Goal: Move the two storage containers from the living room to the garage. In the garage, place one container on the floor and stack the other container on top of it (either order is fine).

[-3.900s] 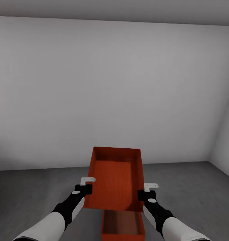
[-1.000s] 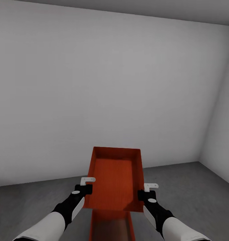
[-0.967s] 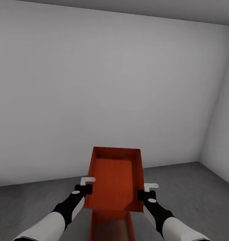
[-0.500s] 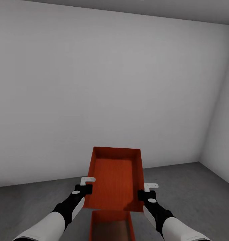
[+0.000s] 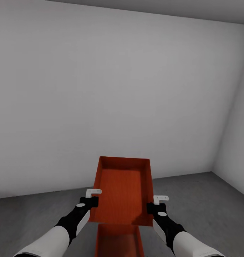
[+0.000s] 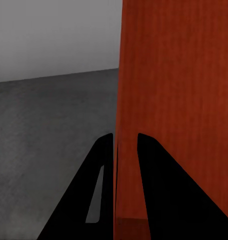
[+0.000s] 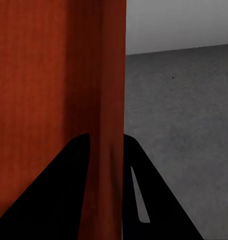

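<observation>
I hold one orange-red storage container [image 5: 122,189] up in front of me, open side up. My left gripper [image 5: 92,200] is shut on its left wall [image 6: 159,100] and my right gripper [image 5: 154,204] is shut on its right wall [image 7: 54,90]. The wall runs between the dark fingers [image 6: 101,170] of each gripper [image 7: 106,170]. The second storage container [image 5: 118,241] stands on the garage's dark grey floor [image 5: 207,200], directly below the held one and partly hidden by it.
A plain light grey wall [image 5: 115,96] stands ahead and meets a side wall [image 5: 239,142] at a corner on the right. Bare concrete floor [image 6: 44,115] spreads to both sides of the containers.
Over the last second almost nothing has moved; the held container and both grippers stay put. Since 3.9 s ago the view has turned, bringing the floor container from lower right to directly under the held one.
</observation>
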### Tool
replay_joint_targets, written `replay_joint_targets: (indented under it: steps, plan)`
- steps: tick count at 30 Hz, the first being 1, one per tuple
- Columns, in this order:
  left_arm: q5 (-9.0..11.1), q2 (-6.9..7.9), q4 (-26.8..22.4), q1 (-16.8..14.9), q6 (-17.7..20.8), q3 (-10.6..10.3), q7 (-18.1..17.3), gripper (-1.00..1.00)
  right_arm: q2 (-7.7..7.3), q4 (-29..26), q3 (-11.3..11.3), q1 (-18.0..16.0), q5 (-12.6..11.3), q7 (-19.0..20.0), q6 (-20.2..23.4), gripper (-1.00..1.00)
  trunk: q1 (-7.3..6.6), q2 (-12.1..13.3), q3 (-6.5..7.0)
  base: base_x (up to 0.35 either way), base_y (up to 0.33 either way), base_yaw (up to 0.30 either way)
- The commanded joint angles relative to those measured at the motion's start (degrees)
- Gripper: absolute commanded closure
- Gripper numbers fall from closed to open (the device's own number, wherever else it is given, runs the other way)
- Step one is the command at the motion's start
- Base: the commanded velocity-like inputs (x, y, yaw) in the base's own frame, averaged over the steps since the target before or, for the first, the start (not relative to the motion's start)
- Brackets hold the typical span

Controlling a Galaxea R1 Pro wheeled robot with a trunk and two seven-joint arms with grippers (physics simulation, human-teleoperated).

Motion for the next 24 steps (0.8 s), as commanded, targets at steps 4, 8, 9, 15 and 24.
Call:
replay_joint_targets:
  steps: [4, 8, 9, 15, 24]
  plan:
    - [-0.50, 1.28, -0.28, -0.04, -4.93, -0.01, 1.44, 1.00, -0.05, 0.18, -0.40, -0.04, -1.07, -0.30, -0.26, 1.00, 0.00, -0.06, -0.44, 0.000, 0.000, 0.000]
    - [-0.50, 1.28, -0.28, -0.04, -4.93, -0.01, 1.44, 1.00, -0.05, 0.24, -0.40, -0.04, -1.07, -0.29, -0.27, 1.00, 0.00, -0.06, -0.79, 0.000, 0.000, 0.000]
    - [-0.50, 1.28, -0.28, -0.04, -4.93, -0.01, 1.44, 1.00, -0.05, 0.24, -0.40, -0.04, -1.07, -0.29, -0.27, 1.00, 0.00, -0.06, -0.88, 0.000, 0.000, 0.000]
    - [-0.50, 1.29, -0.28, -0.04, -4.93, -0.01, 1.44, 1.00, -0.05, 0.26, -0.40, -0.04, -1.07, -0.29, -0.27, 1.00, 0.00, -0.06, -1.43, 0.000, 0.000, 0.014]
    - [-0.50, 1.28, -0.27, -0.04, -4.93, -0.01, 1.44, 1.00, -0.05, 0.27, -0.40, -0.04, -1.07, -0.29, -0.27, 1.00, 0.00, -0.06, -2.24, 0.000, 0.000, 0.056]
